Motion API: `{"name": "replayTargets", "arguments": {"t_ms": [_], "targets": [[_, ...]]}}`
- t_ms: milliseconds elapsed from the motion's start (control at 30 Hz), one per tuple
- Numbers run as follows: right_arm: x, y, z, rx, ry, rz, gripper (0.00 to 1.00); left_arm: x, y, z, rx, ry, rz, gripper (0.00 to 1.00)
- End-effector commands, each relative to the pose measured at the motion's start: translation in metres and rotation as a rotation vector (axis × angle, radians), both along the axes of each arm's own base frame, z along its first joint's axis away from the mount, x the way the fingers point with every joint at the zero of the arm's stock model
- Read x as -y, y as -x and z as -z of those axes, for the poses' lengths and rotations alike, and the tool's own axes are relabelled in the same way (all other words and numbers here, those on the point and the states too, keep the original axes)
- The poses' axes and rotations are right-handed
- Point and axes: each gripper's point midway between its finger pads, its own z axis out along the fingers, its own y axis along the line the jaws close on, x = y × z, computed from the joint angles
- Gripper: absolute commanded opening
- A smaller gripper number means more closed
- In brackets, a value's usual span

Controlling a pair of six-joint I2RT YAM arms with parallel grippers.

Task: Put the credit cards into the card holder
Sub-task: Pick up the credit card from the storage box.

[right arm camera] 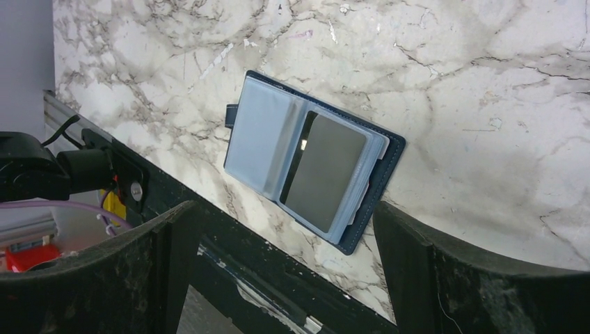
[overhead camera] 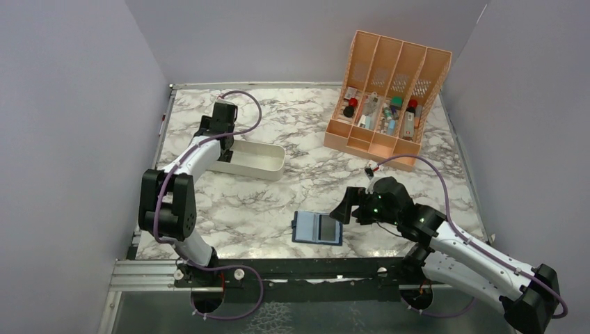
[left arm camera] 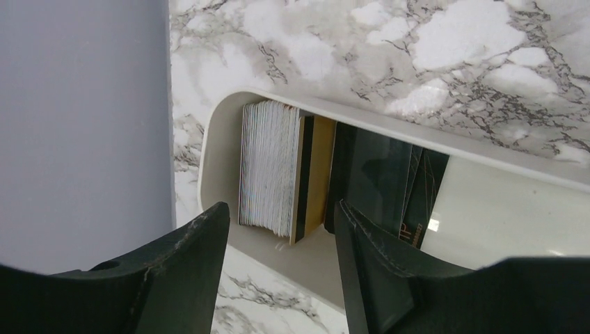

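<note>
The navy card holder (overhead camera: 318, 227) lies open near the table's front edge. In the right wrist view (right arm camera: 254, 136) its pale pockets face up, and a grey card (right arm camera: 325, 170) sits in the right pocket. My right gripper (overhead camera: 346, 209) hovers just right of it, open and empty (right arm camera: 283, 212). The credit cards stand on edge in the left end of the white tray (left arm camera: 209, 153): a white stack (left arm camera: 268, 167), a tan/gold card (left arm camera: 319, 174) and dark cards (left arm camera: 379, 181). My left gripper (left arm camera: 280, 209) is open and empty above them, touching none.
The white oblong tray (overhead camera: 261, 161) sits at the left middle of the marble table. An orange slotted organizer (overhead camera: 386, 97) with small items stands at the back right. Grey walls close in on three sides. The black front rail (right arm camera: 229, 257) runs just below the card holder.
</note>
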Motion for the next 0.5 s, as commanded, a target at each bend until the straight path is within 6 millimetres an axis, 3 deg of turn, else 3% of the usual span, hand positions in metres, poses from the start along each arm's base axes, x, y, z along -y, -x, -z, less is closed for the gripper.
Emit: {"name": "replayTargets", "arguments": {"t_ms": [0,200,467], "targets": [[-0.005,0.001,-0.007,0.008,-0.02,-0.023,0.96,-0.008,-0.022,-0.011,0.035,-0.057,0.002,0.6],[-0.005,0.001,-0.01,0.016,-0.028,-0.021,0.96,-0.021,-0.021,0.013,-0.029,-0.099,-0.029,0.66],[-0.004,0.003,-0.008,0.011,-0.025,-0.024,0.96,-0.031,-0.019,0.037,-0.095,-0.15,-0.049,0.58]]}}
